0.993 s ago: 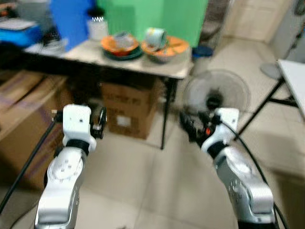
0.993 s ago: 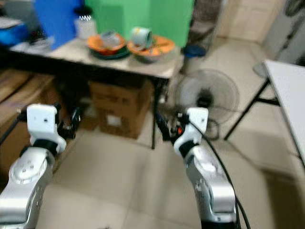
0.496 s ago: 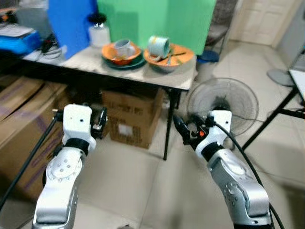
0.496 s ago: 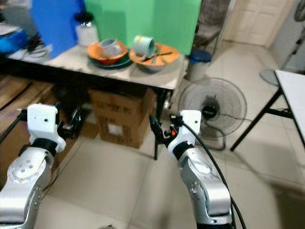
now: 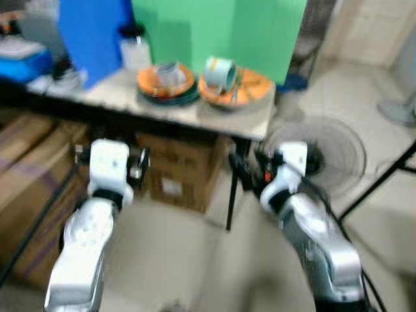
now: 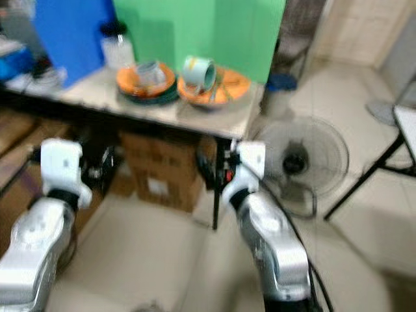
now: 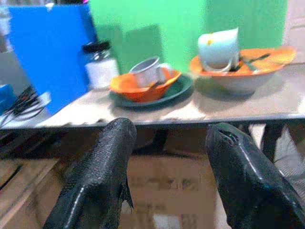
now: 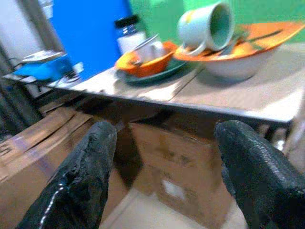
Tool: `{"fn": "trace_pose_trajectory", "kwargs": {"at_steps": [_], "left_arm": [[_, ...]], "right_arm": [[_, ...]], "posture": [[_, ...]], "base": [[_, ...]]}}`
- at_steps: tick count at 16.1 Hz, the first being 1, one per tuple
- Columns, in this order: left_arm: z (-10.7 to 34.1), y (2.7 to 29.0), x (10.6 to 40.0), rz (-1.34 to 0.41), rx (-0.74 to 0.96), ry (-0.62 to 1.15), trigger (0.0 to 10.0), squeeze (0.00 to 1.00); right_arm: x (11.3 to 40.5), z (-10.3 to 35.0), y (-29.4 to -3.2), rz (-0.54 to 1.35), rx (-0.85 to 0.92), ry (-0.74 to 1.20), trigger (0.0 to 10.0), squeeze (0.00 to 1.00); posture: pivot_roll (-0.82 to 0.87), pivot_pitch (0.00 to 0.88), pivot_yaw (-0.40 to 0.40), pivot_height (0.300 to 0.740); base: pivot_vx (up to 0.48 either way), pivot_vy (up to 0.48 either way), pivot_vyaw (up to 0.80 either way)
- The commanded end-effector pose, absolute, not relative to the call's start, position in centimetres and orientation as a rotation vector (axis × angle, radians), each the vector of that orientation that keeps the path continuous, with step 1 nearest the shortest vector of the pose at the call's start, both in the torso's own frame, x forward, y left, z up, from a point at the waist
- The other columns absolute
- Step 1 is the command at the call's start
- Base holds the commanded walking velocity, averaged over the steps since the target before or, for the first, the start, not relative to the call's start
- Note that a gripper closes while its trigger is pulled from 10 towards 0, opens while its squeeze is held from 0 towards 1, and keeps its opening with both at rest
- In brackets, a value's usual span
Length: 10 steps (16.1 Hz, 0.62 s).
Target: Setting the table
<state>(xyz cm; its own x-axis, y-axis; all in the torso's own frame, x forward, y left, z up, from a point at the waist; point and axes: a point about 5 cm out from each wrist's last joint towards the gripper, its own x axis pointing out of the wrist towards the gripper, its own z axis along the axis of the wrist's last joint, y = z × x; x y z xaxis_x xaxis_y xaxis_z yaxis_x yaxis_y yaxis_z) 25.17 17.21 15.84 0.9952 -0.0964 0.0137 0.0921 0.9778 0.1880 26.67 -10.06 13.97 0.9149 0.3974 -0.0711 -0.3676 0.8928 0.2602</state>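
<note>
Both arms are raised in front of the table [image 5: 195, 117], nothing held. The left gripper [image 7: 169, 157] has its fingers spread apart, and so does the right gripper [image 8: 167, 157]. Ahead of and above both, on the tabletop, there's an orange bowl [image 7: 143, 86] on a green plate [image 7: 171, 91] with a grey cup [image 7: 145, 71] in it. Beside that sits an orange plate [image 7: 259, 55] on a pale bowl, with a light blue mug [image 7: 218, 47] tipped on it. A jar [image 7: 99, 64] stands further left. Head views are blurry.
</note>
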Motion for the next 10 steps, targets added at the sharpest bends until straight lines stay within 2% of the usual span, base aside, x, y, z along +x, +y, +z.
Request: {"fn": "trace_pose_trajectory", "kwargs": {"at_steps": [1,10], "left_arm": [[16.09,16.49,25.18,-0.123,0.188,-0.033,10.0,0.00],[16.06,16.43,25.07,-0.133,0.203,-0.031,10.0,0.00]], "right_arm": [[26.71,14.02,-10.73,0.374,0.229,0.117,10.0,0.00],[26.81,14.39,-10.31,0.399,0.205,0.101,10.0,0.00]], "posture": [[0.20,0.000,0.019,0.727],[0.21,0.000,0.016,0.727]], "base": [[0.409,0.000,0.00],[0.407,0.000,0.00]]}}
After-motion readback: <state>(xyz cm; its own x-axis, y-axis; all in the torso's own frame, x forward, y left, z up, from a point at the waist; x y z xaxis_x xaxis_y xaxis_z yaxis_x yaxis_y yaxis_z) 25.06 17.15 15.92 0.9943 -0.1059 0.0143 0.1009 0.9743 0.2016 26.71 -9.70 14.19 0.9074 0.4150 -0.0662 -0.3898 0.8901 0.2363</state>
